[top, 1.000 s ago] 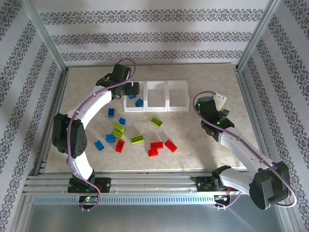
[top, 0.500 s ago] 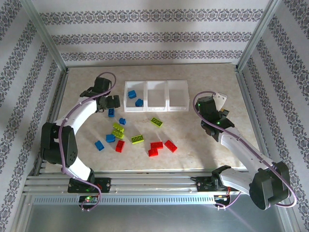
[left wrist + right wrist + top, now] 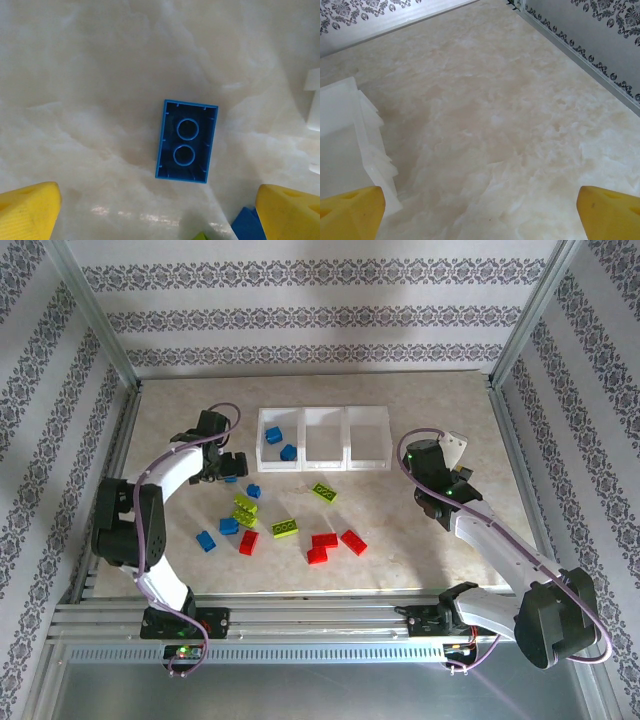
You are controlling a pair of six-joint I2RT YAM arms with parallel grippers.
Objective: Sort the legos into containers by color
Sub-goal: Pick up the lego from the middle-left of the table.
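In the left wrist view a blue brick (image 3: 186, 146) lies upside down on the table, ahead of my open left gripper (image 3: 160, 217) and between the lines of its yellow fingertips (image 3: 27, 210), untouched. From above, the left gripper (image 3: 226, 466) hovers over that blue brick (image 3: 231, 476), left of the containers. The left bin (image 3: 263, 462) holds two blue bricks (image 3: 288, 452). The middle bin (image 3: 324, 464) and the right bin (image 3: 367, 462) look bare. Loose blue (image 3: 206, 540), lime (image 3: 285, 528) and red (image 3: 324, 539) legos are scattered in front. My right gripper (image 3: 452, 452) stands open with nothing in it, right of the bins.
A second blue brick (image 3: 248, 225) and a lime corner (image 3: 200, 236) sit at the lower edge of the left wrist view, and a bin corner (image 3: 314, 100) at its right. The right wrist view has a bin wall (image 3: 350, 140) at left and the patterned cage wall (image 3: 600, 25) at far right.
My left arm has swung away from the left bin, leftwards and down, and now stands over the blue brick on the table. The right arm has stayed put.
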